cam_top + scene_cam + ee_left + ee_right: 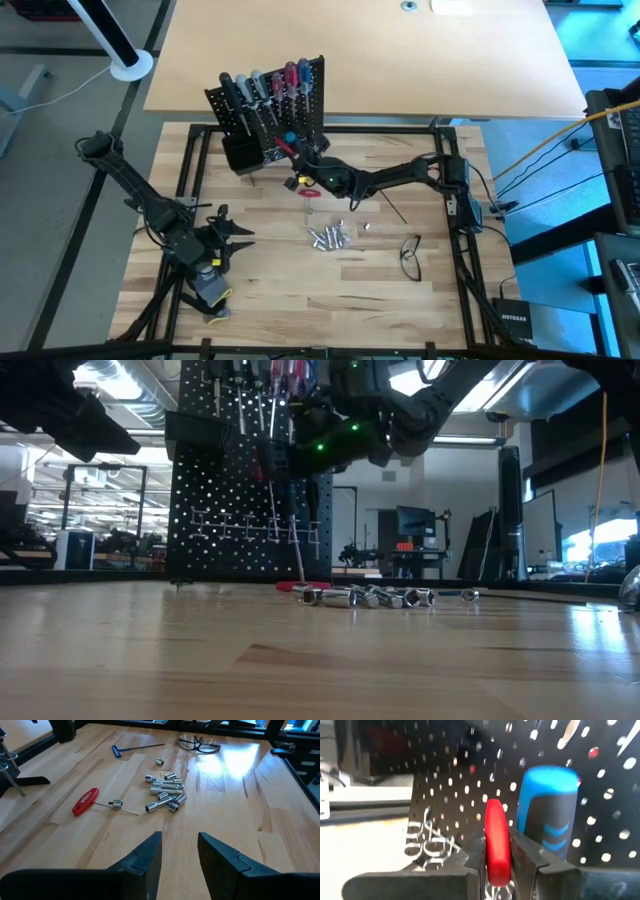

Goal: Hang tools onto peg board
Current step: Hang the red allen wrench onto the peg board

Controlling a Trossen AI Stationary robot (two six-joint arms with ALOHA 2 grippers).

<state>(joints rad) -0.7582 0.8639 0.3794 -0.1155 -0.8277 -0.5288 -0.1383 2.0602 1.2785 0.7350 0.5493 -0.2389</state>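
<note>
The right tool (pixel 498 857) grips a red handle (pixel 497 842) before the peg board (pixel 445 785).

Upright black peg board (pixel 300 85) carries hung screwdrivers (pixel 268 88); silver bits (pixel 330 237) lie clustered on the wood nearby.

Right wrist view: the black perforated peg board (pixel 470 785) is smeared with blur. The red tool handle (pixel 497 842) between the dark fingers (pixel 475 857) ends above the bottom edge, its shaft unseen. Low view: the board's top is cut off at twelve o'clock.

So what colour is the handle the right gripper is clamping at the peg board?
Red; the right gripper holds a red handle, clearest in the right wrist view.
</note>
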